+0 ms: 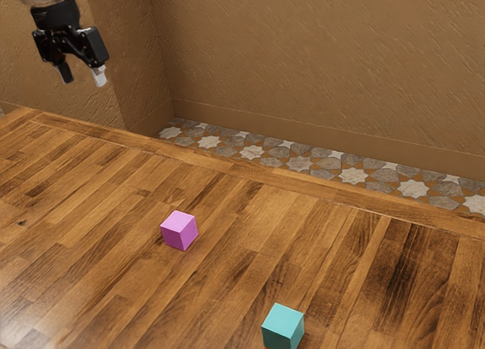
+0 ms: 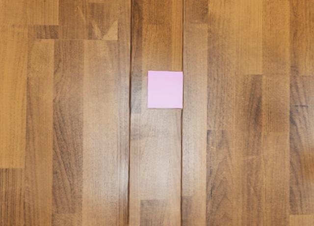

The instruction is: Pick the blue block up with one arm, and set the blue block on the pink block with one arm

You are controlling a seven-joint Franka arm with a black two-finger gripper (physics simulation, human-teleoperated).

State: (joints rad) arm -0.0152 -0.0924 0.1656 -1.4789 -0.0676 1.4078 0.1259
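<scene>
Gripper (image 1: pixel 82 75) hangs high at the exterior view's upper left, fingers spread wide, nothing between them. I see the pink block (image 1: pixel 179 230) sitting on the wooden table (image 1: pixel 91 182), well below the gripper. In the wrist view its top face is square-on. The blue block (image 1: pixel 283 326), teal in tone, sits on the table further right, well apart from the pink block.

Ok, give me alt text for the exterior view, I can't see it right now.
A pink block and a blue block sit apart on a wooden table, the blue one nearer the camera and toward the exterior view's right. The open, empty claw hangs high at the exterior view's upper left, far from both.
</scene>
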